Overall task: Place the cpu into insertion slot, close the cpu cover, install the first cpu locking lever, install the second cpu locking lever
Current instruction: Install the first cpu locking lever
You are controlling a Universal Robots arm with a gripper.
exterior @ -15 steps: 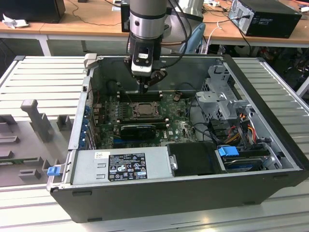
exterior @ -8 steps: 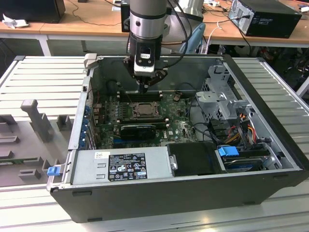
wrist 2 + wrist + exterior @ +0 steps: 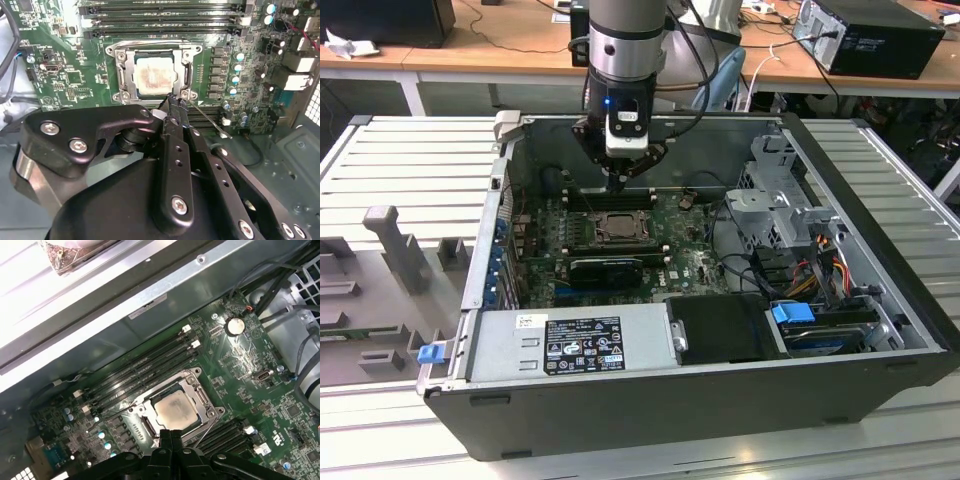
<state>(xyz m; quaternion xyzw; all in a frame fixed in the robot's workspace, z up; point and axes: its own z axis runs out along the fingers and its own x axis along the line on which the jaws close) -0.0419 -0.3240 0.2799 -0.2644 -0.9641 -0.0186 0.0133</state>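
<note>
The cpu [image 3: 151,77] [image 3: 173,409] lies flat in the insertion slot [image 3: 618,228], its silver-beige face showing through the window of the cpu cover [image 3: 125,75] [image 3: 196,381]. The grey frame plate lies down over the chip's edges. My gripper [image 3: 175,106] [image 3: 171,434] [image 3: 620,182] hangs just above one corner of the socket with its black fingers pressed together and nothing between them. A thin wire locking lever [image 3: 210,121] [image 3: 205,430] slants out from that corner, right beside the fingertips.
Long black memory slots [image 3: 165,22] [image 3: 145,365] run on both sides of the socket. A black finned block [image 3: 608,268] sits in front of it, then the grey power supply [image 3: 570,340]. Drive cage and cables [image 3: 790,230] fill the exterior view's right. The case walls [image 3: 650,125] ring everything.
</note>
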